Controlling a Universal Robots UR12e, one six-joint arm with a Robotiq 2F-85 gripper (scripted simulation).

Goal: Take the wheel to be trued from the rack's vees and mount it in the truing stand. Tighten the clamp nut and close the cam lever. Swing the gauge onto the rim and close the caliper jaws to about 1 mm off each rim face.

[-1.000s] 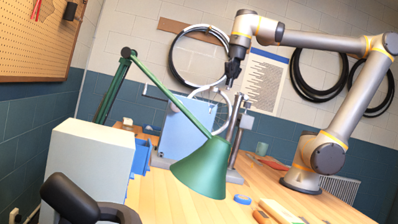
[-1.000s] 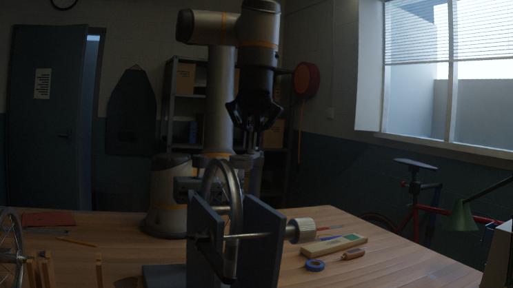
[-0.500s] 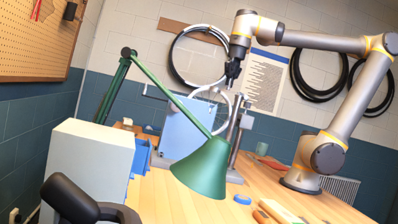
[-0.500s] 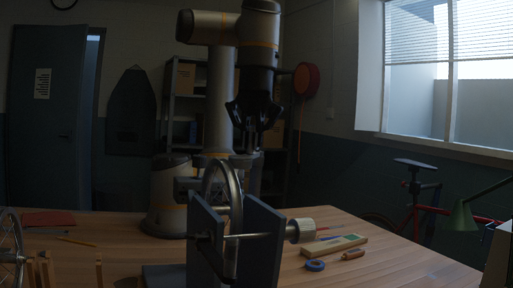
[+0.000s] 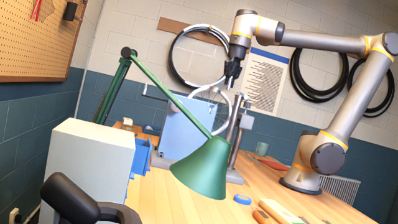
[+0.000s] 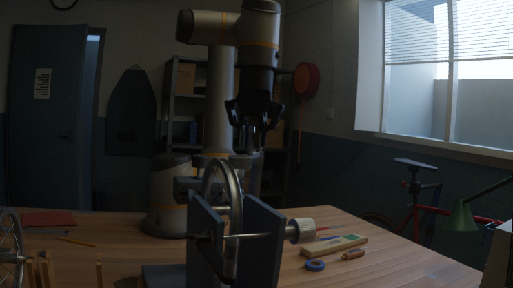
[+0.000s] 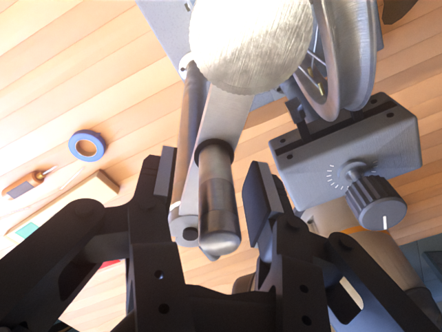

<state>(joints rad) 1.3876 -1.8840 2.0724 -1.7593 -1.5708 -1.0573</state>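
Note:
The wheel [image 5: 214,104] [image 6: 222,195] [image 7: 335,53] sits upright in the blue truing stand [image 5: 183,127] [image 6: 233,236], its rim clear of the grey caliper block [image 7: 342,153] of the gauge. The gauge arm's steel handle [image 7: 216,196] [image 6: 250,138] stands upright above the rim, and my open gripper [image 7: 210,178] [image 5: 229,81] [image 6: 253,125] straddles it from above, holding nothing. The caliper knob [image 7: 375,203] sits on the block's side. The knurled clamp nut [image 6: 302,230] [image 7: 250,43] caps the axle end.
A blue bin [image 5: 141,155] sits left of the stand beside a pale cabinet [image 5: 90,161]. A green lamp [image 5: 203,168] reaches across the bench in front. Blue tape [image 5: 242,199] [image 7: 86,144], a screwdriver [image 6: 353,254] and a flat box [image 6: 333,244] lie on the bench. Another wheel [image 6: 9,243] rests in the rack.

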